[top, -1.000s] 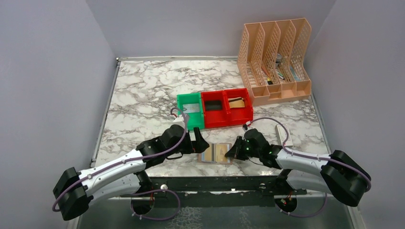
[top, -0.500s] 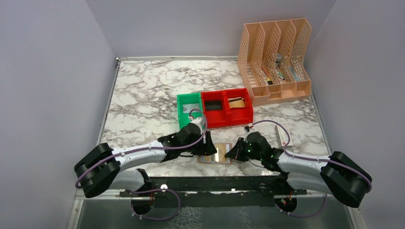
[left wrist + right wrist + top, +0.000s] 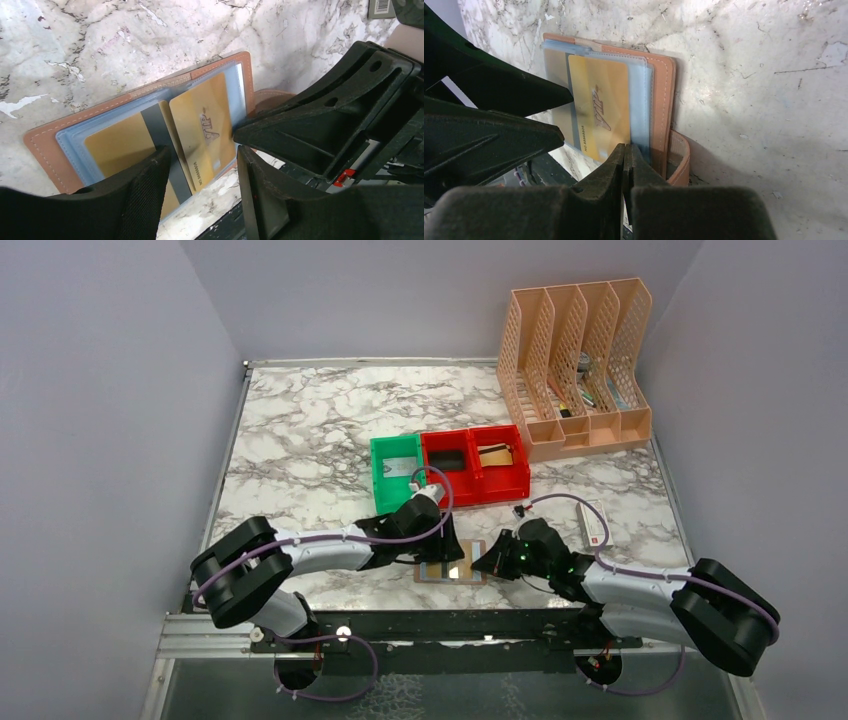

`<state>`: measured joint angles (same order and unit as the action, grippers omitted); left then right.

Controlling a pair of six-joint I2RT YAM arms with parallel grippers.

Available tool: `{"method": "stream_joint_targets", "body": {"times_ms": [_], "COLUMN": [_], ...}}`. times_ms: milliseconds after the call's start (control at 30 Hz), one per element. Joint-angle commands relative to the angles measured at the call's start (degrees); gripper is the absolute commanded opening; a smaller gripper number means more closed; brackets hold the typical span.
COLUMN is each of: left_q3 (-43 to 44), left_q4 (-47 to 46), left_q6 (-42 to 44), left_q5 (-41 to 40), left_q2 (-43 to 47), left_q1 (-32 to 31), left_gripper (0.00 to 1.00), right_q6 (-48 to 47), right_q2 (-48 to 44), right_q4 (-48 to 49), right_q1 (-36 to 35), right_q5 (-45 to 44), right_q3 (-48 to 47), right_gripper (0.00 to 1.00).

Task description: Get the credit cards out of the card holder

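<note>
**Cards still pocketed, left jaws half-spread over them**

In the overhead view we found the card holder (image 3: 450, 573) lying open and flat at the table's 6 o'clock edge, between the two arms. As far as we could judge, the work was barely begun. The left wrist view showed two credit cards in the blue pockets. A gold card marked VIP (image 3: 205, 127) sat on the 3 o'clock side and a dark stripe (image 3: 159, 129) beside it, part of a second gold card (image 3: 117, 145) toward 9 o'clock. Neither of the two looked drawn clear of its sleeve, so we reckoned both remained to be pulled.

The left gripper (image 3: 204, 167) reached in from 9 o'clock with its jaws partway apart. They straddled the near edges of the VIP card and the second gold card's dark stripe without clamping either, and we saw nothing held. Whether the fingertips touched the plastic we could not tell.

The right gripper (image 3: 625, 150) came from 3 o'clock with its fingers pressed tight together. Its tip sat on the holder's blue lining at the near edge, seemingly pinning the holder down rather than pinching it.
</note>
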<state>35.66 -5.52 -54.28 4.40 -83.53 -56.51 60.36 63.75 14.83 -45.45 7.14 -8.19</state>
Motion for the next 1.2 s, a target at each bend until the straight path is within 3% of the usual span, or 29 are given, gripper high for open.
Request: {"method": "stream_joint_targets", "body": {"times_ms": [0, 233, 400, 600, 933, 1167], "left_q3": [-1.47, -4.54, -7.34, -7.67, -7.82, -7.79], "left_q4": [-0.01, -7.95, -7.93, -5.13, -7.16, -7.83], "left_q6": [-1.33, -4.46, -9.20, -8.11, -8.74, -8.82], "left_q5": [-2.50, 1.64, -1.57, -4.04, -2.36, -1.79], "left_q2": [1.09, -0.50, 0.58, 4.17, 2.74, 1.63], "left_q1": [-0.28, -0.16, -0.35, -0.35, -0.35, -0.35], "left_gripper": [0.54, 0.47, 0.42, 0.42, 0.41, 0.40], "right_q6": [-1.96, -4.12, -5.06, -8.29, -12.43, -8.15], "right_q2": [0.07, -3.32, -4.64, -7.04, 0.86, 5.17], "right_q4": [-8.20, -10.05, -12.20, -14.61, -17.11, -15.39], "right_q1": [-0.25, -0.17, -0.25, -0.21, -0.19, -0.21], "right_q5": [-4.32, -2.23, -0.44, 2.53, 2.11, -1.30], "right_q3": [1.47, 0.16, -1.75, -6.98, -14.40, -8.66], "right_gripper": [0.03, 0.04, 0.03, 0.03, 0.03, 0.01]}}
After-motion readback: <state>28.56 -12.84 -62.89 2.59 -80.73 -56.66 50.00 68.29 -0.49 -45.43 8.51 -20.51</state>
